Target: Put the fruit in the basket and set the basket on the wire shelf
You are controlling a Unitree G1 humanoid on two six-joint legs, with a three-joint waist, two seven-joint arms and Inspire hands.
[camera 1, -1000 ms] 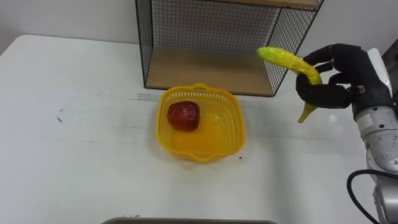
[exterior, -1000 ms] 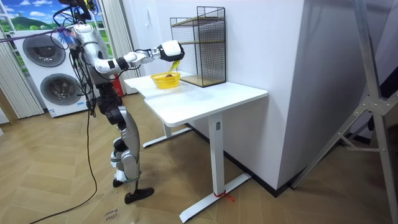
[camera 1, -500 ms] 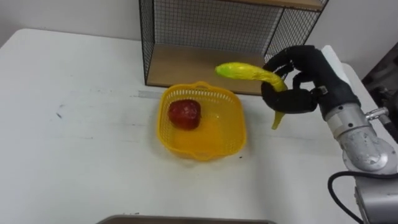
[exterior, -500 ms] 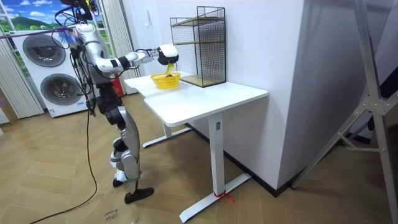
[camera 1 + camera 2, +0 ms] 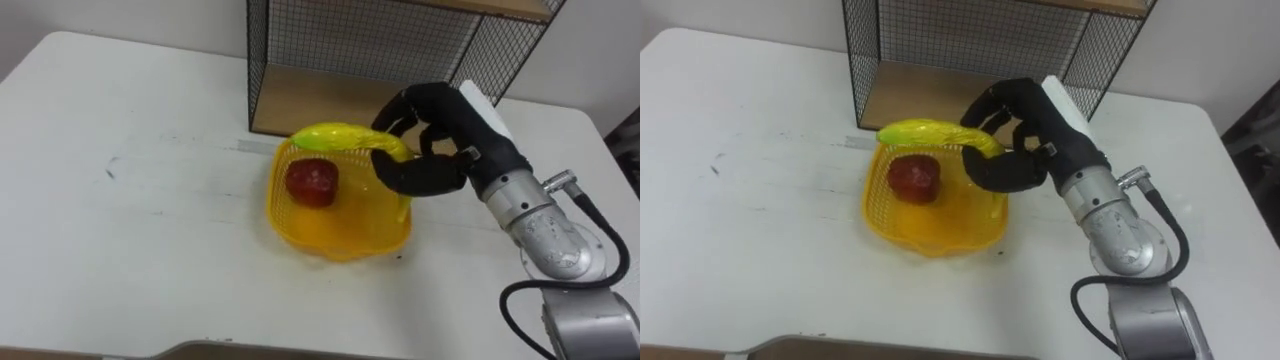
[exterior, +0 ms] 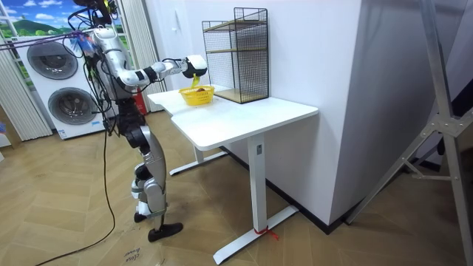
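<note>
A yellow plastic basket [image 5: 340, 232] [image 5: 880, 205] [image 6: 196, 95] sits on the white table in front of the wire shelf. A red apple [image 5: 313, 181] [image 5: 914, 179] lies inside it, toward its left side. My right hand [image 5: 437, 140] [image 5: 1025, 135] [image 6: 196, 64] hovers over the basket's right half, shut on a yellow banana [image 5: 337, 137] [image 5: 925, 133]. The banana lies roughly level above the basket's back rim, its tip pointing left over the apple.
The black wire shelf [image 5: 400, 45] [image 5: 970, 40] [image 6: 238, 52] with a wooden floor stands just behind the basket. The white table [image 5: 150, 220] [image 6: 236, 118] spreads wide to the left. In the room view I stand at the table's end, with washing machines [image 6: 52, 89] behind me.
My right hand has carried the banana leftward from beside the shelf's right corner to above the basket, lowering it. The eye views have shifted a little with the head.
</note>
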